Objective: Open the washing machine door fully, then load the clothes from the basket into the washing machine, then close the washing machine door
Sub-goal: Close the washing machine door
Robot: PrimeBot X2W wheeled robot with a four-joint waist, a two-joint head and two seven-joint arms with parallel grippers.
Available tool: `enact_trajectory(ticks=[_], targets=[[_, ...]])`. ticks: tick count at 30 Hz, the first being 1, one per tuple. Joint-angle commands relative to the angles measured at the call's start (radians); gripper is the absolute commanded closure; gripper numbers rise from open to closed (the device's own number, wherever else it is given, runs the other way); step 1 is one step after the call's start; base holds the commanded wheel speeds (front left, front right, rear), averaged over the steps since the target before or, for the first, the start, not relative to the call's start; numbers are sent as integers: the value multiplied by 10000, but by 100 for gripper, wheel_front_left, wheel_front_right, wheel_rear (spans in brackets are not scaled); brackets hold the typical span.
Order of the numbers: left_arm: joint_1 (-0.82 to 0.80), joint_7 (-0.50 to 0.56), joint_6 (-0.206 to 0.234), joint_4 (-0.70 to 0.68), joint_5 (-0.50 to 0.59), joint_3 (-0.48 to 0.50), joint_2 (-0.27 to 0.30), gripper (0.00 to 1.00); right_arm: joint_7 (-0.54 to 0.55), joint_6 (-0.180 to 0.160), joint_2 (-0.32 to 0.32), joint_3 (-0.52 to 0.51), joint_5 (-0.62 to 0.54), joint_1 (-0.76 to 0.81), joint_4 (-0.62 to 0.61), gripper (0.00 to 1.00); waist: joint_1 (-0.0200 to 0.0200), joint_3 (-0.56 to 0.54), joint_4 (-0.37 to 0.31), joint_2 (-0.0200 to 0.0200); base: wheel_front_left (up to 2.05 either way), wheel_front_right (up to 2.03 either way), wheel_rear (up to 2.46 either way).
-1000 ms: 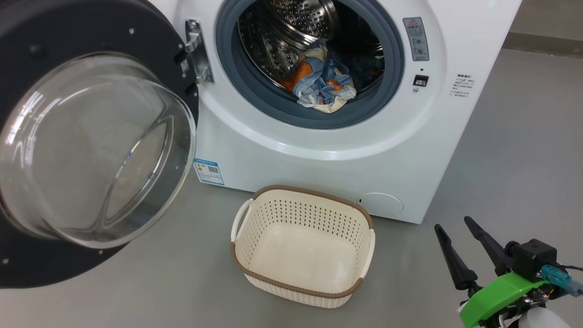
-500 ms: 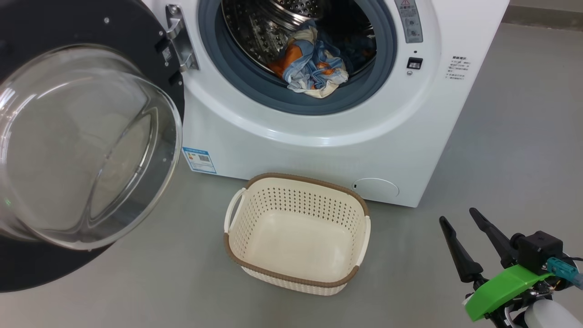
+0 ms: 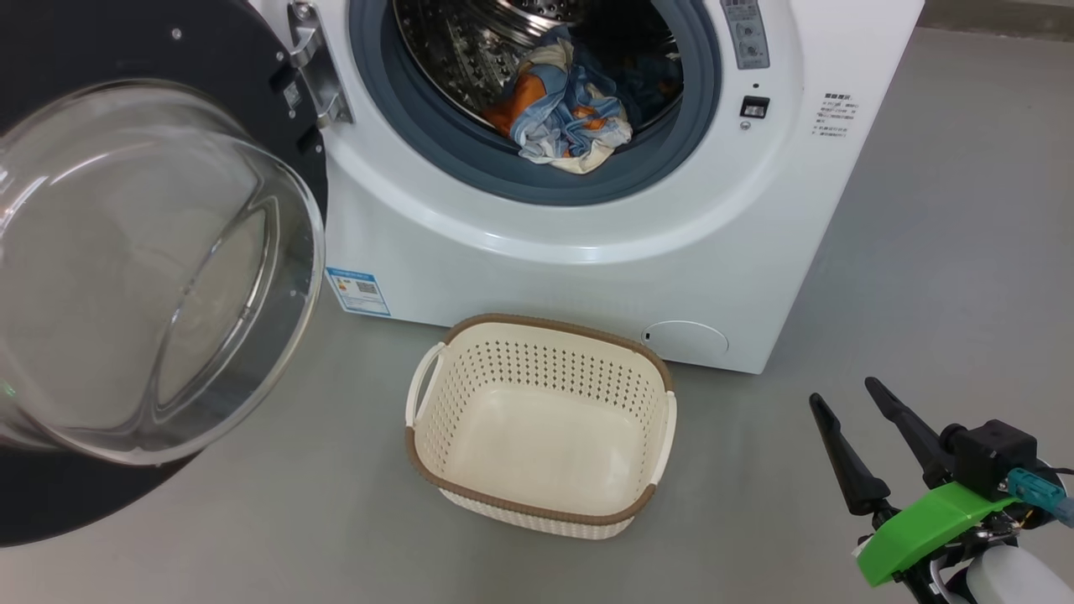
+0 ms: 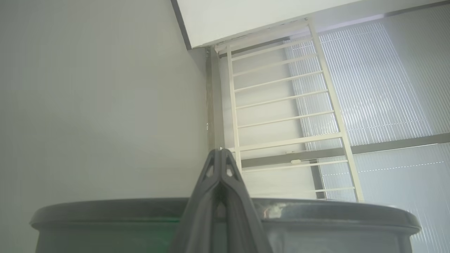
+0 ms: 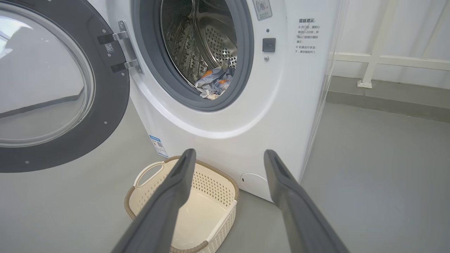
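Note:
The white washing machine (image 3: 545, 277) stands with its round door (image 3: 126, 42) swung wide to the left, glass bowl facing me. Light-blue, orange and cream clothes (image 3: 562, 117) lie in the steel drum just behind the grey ring. The cream basket (image 3: 554, 323) sits on the floor before the machine with nothing in it. My right gripper (image 3: 843, 394) hovers open and holds nothing, low to the right of the basket. The right wrist view looks over the basket (image 5: 214, 181) at the machine (image 5: 246, 133), door (image 5: 112, 105) and clothes (image 5: 212, 82), between the spread jaws of the right gripper (image 5: 228, 153). My left gripper (image 4: 219, 151) is shut on nothing and points about level toward the white frame.
Bare grey floor (image 3: 940, 252) stretches right of the machine. A white railing (image 5: 379, 59) runs along the wall behind it. In the left wrist view a dark curved edge (image 4: 105, 207) crosses the bottom, with a white ladder-like frame (image 4: 281, 105) and ribbed panels beyond.
The head camera has shifted, so machine, door and basket slid up and left in the picture. The right gripper stays open in about the same spot. Clothes and basket lie as before.

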Motion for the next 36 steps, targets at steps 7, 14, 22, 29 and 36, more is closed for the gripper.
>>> enact_trajectory(ticks=[7,14,22,29,36], targets=[[226,1632,-66,-239,118,-479,446,100,-82,75,-32,208,92,-106,-16,0,0,-382,87,0,0,0,0],[636,2920,-64,-605,93,-818,438,100,-82,75,236,328,153,64,124,0,0,-887,133,0,0,0,0],[1400,4713,-37,-1667,44,-1340,327,100,-82,75,485,298,207,335,240,0,0,-1408,123,0,0,0,0],[2071,6195,161,-3105,-229,-1688,71,100,-82,75,690,303,236,311,233,0,0,-1504,37,0,0,0,0],[2923,7289,589,-4992,-660,-1917,-479,100,-82,75,903,98,189,354,149,0,0,-1402,-182,0,0,0,0]])
